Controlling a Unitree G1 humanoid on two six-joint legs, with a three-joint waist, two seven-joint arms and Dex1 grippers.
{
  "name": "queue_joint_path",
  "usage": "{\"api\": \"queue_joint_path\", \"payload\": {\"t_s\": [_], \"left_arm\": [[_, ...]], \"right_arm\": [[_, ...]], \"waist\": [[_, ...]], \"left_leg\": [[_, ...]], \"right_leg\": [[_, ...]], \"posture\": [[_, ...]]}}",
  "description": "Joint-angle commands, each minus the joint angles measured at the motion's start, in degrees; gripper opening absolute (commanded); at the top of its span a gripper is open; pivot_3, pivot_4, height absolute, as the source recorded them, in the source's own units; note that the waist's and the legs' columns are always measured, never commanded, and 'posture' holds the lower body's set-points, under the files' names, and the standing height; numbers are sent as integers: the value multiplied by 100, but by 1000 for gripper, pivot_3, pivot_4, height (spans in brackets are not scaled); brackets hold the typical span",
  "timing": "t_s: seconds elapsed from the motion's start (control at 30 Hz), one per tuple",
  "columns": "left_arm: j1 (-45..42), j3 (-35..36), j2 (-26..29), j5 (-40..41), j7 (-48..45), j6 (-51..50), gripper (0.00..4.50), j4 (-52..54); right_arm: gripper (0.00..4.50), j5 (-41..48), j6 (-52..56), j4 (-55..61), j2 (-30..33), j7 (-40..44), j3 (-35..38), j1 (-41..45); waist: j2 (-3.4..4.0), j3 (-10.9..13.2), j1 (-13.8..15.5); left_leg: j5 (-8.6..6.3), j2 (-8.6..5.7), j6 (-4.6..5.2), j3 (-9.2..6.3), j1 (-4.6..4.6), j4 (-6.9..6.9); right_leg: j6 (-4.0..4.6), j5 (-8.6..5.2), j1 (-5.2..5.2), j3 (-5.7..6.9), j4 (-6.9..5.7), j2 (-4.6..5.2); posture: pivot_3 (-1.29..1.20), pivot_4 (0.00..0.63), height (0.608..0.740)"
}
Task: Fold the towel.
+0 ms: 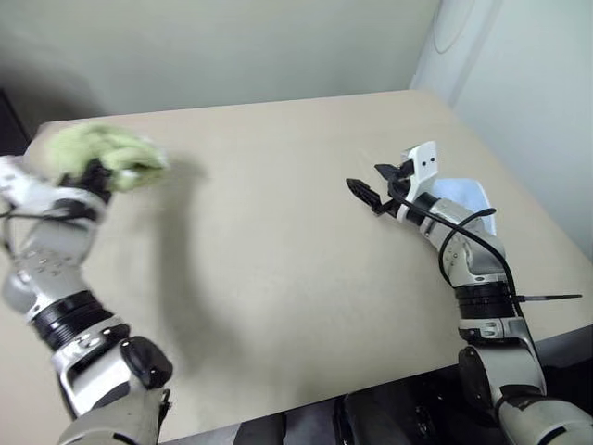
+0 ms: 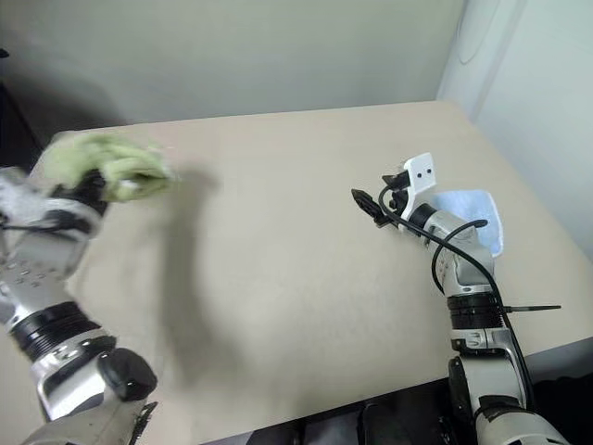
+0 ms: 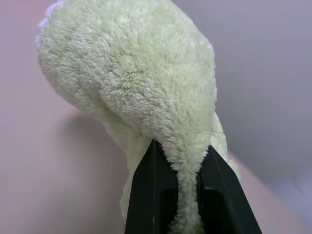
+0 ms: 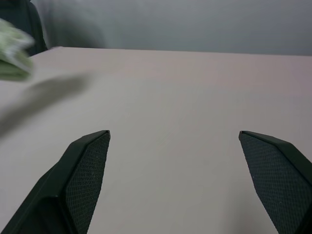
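towel [image 3: 141, 83]: light green, fuzzy terry pile, plain. table [image 1: 278, 250]: beige, unpatterned. cloth [image 2: 473, 215] beside right arm: pale blue. gripper fingers [image 4: 85, 170]: black, fine mesh texture on pads. wall [image 1: 232, 46]: pale grey-green.

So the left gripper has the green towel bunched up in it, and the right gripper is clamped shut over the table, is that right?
Not quite. The left gripper does pinch the bunched green towel, but the right gripper is open: the right wrist view shows its fingers spread wide apart over the bare table, holding nothing.
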State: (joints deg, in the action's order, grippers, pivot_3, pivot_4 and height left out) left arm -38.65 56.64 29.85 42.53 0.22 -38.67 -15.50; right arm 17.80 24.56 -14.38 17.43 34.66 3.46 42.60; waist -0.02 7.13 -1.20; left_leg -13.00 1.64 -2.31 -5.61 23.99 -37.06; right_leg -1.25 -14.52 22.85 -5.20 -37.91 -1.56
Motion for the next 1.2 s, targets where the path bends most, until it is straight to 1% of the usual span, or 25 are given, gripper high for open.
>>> {"api": "queue_joint_path", "payload": {"t_s": [0.03, 0.1, 0.23, 0.43, 0.47, 0.53, 0.6, 0.63, 0.67, 0.8, 0.83, 0.93, 1.03, 1.13, 1.2], "left_arm": [[488, 475, -166, 350, 329, 163, 9, 210], [795, 522, -368, 473, 475, 129, 9, 279], [1111, 781, -685, 859, 882, 211, 9, 366], [1434, 703, -788, 1264, 1013, 276, 9, 504], [1468, 730, -800, 1424, 979, 269, 662, 587], [1589, 745, -802, 1710, 935, 217, 1204, 781], [1742, 728, -765, 1923, 955, 171, 2049, 929], [1855, 743, -748, 2044, 1002, 130, 2302, 1026], [1972, 755, -738, 2167, 1050, 95, 2726, 1126], [2640, 707, -723, 2711, 1065, -176, 4017, 1660], [2875, 754, -781, 2944, 1069, -241, 4425, 1823], [3568, 825, -916, 3547, 956, -329, 4467, 2204], [4501, 801, -1028, 3981, 444, -439, 4467, 2653], [5429, 596, -995, 3676, -342, -269, 4467, 3274], [5691, 394, -837, 3283, -741, 17, 4467, 3819]], "right_arm": [[4500, 17, -204, -31, -26, 140, -35, 247], [4500, 0, -253, -119, -37, 178, -56, 297], [4500, -1, -302, -188, -24, 205, -70, 334], [4500, -7, -310, -197, 0, 217, -81, 297], [4500, -6, -294, -173, 0, 208, -86, 272], [4500, -3, -270, -144, -3, 202, -96, 237], [4500, -3, -261, -139, -8, 200, -103, 226], [4500, -3, -265, -165, -8, 204, -101, 233], [4500, -4, -269, -188, -8, 211, -101, 241], [4500, -13, -273, -267, -35, 250, -144, 279], [4500, -15, -285, -318, -43, 267, -152, 309], [4500, -20, -318, -441, -64, 323, -185, 394], [4500, -33, -357, -565, -71, 411, -220, 477], [4500, -34, -397, -748, 16, 508, -170, 586], [4500, -23, -428, -906, 119, 602, -116, 670]], "waist": [[0, 0, 23], [-3, 0, 77], [-23, 0, 134], [-23, 0, 71], [-23, 0, 61], [-23, 0, 47], [-23, 0, 45], [-23, 0, 39], [-23, 0, 37], [-23, 0, 16], [-23, 0, 2], [-23, 0, -3], [-22, 0, -16], [-23, 0, -16], [-23, 0, 21]], "left_leg": [[0, 0, 0, -1, 0, -1], [0, -1, 0, -4, 0, -4], [1, 0, -1, -14, 1, -10], [3, 1, -5, -9, -1, -1], [3, 3, -6, -9, -1, 0], [3, 4, -6, -9, -1, 1], [3, 3, -6, -9, -1, 1], [3, 3, -6, -9, -1, 1], [3, 3, -5, -9, -1, 0], [3, 4, -5, -9, -1, 1], [2, 4, -6, -9, -1, 1], [1, 4, -6, -8, -1, 2], [1, 5, -6, -6, -2, 2], [-4, 8, -8, -7, -1, 2], [-6, 11, -10, -10, -3, 2]], "right_leg": [[1, 1, -1, 1, 0, 0], [2, 2, -6, 6, -1, 2], [13, 9, -8, 18, -3, 3], [16, 9, -3, 16, -2, 2], [17, 8, -2, 17, -2, 0], [17, 8, -2, 17, -2, -1], [17, 8, -3, 16, -1, -1], [17, 8, -3, 16, -1, -1], [17, 8, -3, 16, -1, -1], [18, 8, -3, 16, -2, -1], [18, 8, -3, 16, -1, -1], [20, 6, -4, 15, -1, -2], [25, 3, -3, 14, -2, -4], [38, -5, -2, 16, -2, -7], [43, -9, -3, 18, -5, -9]], "posture": [[0, 150, 740], [0, 150, 740], [0, 150, 740], [0, 150, 740], [0, 150, 740], [0, 150, 740], [0, 150, 740], [0, 150, 740], [0, 150, 740], [0, 150, 740], [0, 150, 740], [0, 150, 740], [0, 150, 740], [0, 150, 740], [0, 150, 740]]}}
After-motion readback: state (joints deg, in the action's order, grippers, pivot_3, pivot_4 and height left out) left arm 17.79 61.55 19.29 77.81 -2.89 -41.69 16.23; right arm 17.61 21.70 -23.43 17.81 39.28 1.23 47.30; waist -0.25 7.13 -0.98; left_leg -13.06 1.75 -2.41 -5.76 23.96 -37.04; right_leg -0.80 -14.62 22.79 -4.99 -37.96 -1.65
